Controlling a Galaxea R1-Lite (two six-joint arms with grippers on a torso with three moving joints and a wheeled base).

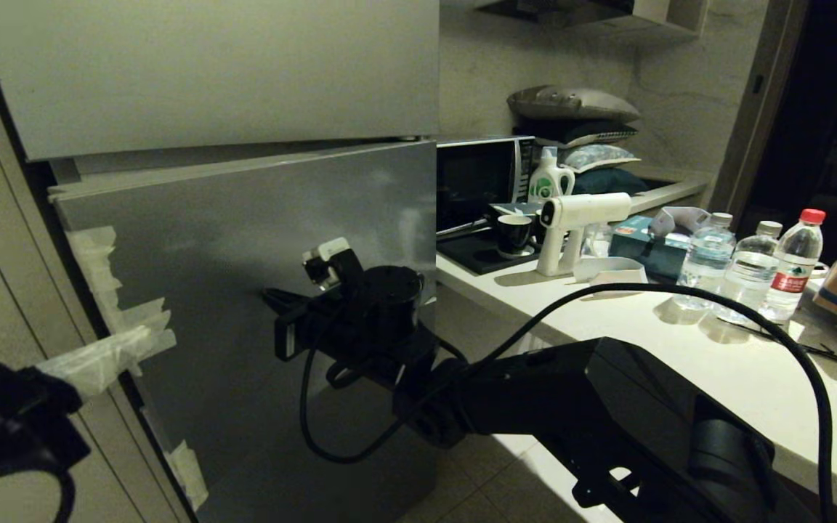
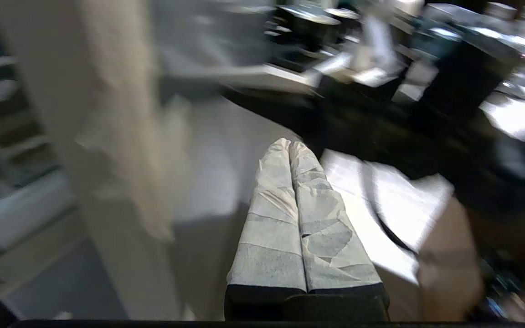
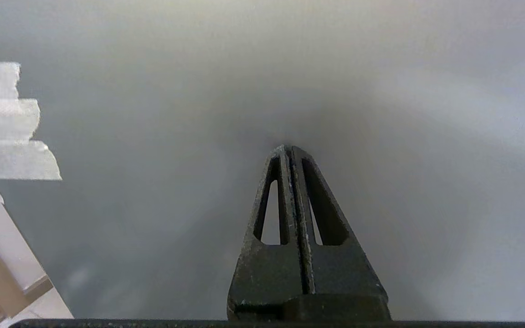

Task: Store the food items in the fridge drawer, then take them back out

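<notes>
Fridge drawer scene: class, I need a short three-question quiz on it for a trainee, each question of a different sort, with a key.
1. True or false: the right pincer is shut with its tip at the grey front of the fridge drawer.
2. Multiple choice: the strips on the drawer's left edge are A) white tape, B) red ribbon, C) green string.
3. Fill in: the fingers of the left pincer are wrapped in white ____.

Key: 1 true; 2 A; 3 tape.
</notes>
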